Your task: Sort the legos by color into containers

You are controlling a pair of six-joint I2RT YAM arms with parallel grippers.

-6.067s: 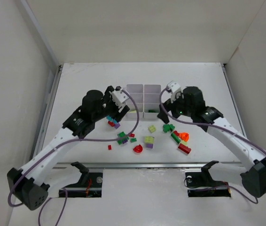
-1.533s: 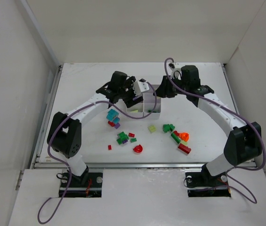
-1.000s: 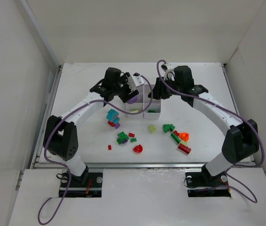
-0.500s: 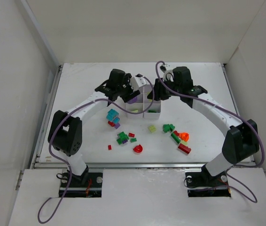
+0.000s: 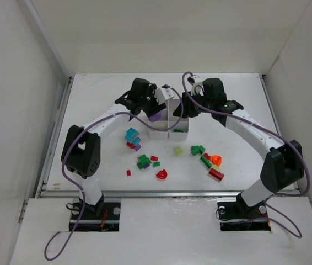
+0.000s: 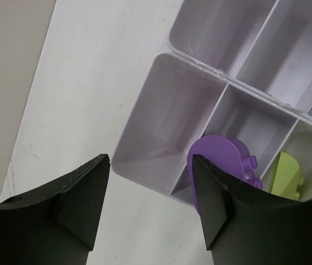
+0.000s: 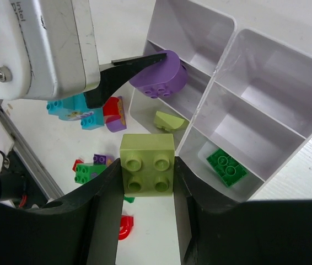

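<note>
Two trays point(image 5: 182, 124): sorting target.
Left gripper point(image 6: 149, 165): jaws apart; purple brick point(image 6: 222, 163) beside one finger point(image 6: 211, 210), ungripped.
Right gripper point(image 7: 146, 165): clamps yellow-green brick point(image 7: 146, 174), likely for the yellow-green wedge point(image 7: 167, 120)'s compartment.

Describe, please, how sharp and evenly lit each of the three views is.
Top external view: soft, even light, faint shadows, the two white three-compartment trays nearly blend into the white table. Left wrist view: the left hand shows slightly soft black fingers, the purple rounded brick is sharp. Right wrist view: the yellow-green square brick is crisp, the fingers of the right hand dark and featureless.
</note>
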